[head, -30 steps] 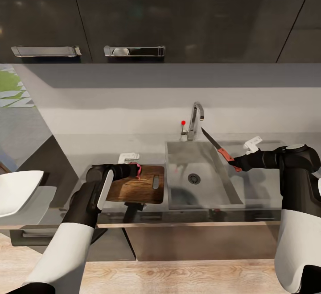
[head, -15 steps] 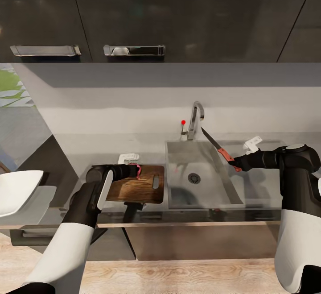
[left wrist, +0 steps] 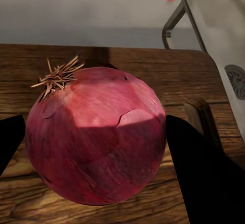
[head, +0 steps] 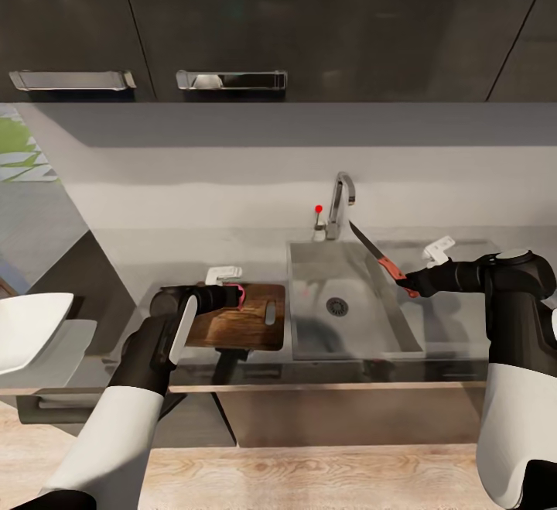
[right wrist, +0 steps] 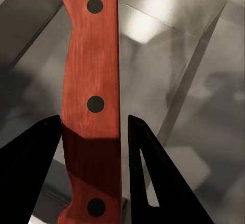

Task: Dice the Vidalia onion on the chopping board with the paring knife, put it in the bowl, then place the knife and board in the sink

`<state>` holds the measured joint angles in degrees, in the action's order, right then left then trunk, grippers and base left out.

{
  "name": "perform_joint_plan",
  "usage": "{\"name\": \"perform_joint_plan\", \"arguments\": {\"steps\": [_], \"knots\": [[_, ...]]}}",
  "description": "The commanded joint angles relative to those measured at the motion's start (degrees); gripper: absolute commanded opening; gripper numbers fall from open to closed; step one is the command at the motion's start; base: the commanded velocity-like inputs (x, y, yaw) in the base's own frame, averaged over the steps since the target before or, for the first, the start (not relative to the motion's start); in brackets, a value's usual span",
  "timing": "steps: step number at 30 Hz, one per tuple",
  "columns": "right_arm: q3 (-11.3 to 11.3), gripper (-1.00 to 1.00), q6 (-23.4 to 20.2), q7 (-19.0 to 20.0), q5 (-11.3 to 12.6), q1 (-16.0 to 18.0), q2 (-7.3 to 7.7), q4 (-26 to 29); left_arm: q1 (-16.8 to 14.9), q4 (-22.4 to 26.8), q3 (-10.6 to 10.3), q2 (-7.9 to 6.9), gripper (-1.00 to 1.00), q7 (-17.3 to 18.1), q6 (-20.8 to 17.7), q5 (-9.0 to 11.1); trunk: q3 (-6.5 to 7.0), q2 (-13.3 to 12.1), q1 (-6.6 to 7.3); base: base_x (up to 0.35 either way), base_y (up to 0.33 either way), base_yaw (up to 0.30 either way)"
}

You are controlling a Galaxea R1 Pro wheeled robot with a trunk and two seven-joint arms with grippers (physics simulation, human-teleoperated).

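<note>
Onion (left wrist: 94,137): red-skinned, dry tuft on top, whole, sits on chopping board (head: 240,324) left of sink (head: 352,305). Your left tool (left wrist: 94,147) clamps it. Your right tool (right wrist: 92,147) grips paring knife (right wrist: 92,101) by orange-red riveted handle over sink's right rim.

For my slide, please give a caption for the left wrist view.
Black left gripper shut on a round red onion resting on the brown wooden chopping board.

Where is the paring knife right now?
In the head view the paring knife is held in the right gripper above the right side of the sink, its blade pointing up toward the tap; the jaws flank its orange-red handle.
</note>
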<state>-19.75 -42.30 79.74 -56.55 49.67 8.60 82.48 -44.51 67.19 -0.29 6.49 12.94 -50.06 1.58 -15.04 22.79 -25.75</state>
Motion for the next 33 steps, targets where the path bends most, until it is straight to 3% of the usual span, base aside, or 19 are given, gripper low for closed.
{"name": "perform_joint_plan", "arguments": {"steps": [1, 33], "knots": [[0.0, -1.00, -0.5, 0.5, -0.4, 0.1, 0.01, 0.1, -0.1, 0.0, 0.0, 0.02, -1.00, 0.1, -0.3, 0.1, -0.21, 0.1, -0.03, 0.000, 0.000, 0.000], [0.0, -1.00, -0.5, 0.5, -0.4, 0.1, -0.02, 0.1, -0.1, 0.0, 0.0, 0.02, -1.00, 0.1, -0.4, 0.1, -1.57, 0.1, -0.03, 0.000, 0.000, 0.000]]}}
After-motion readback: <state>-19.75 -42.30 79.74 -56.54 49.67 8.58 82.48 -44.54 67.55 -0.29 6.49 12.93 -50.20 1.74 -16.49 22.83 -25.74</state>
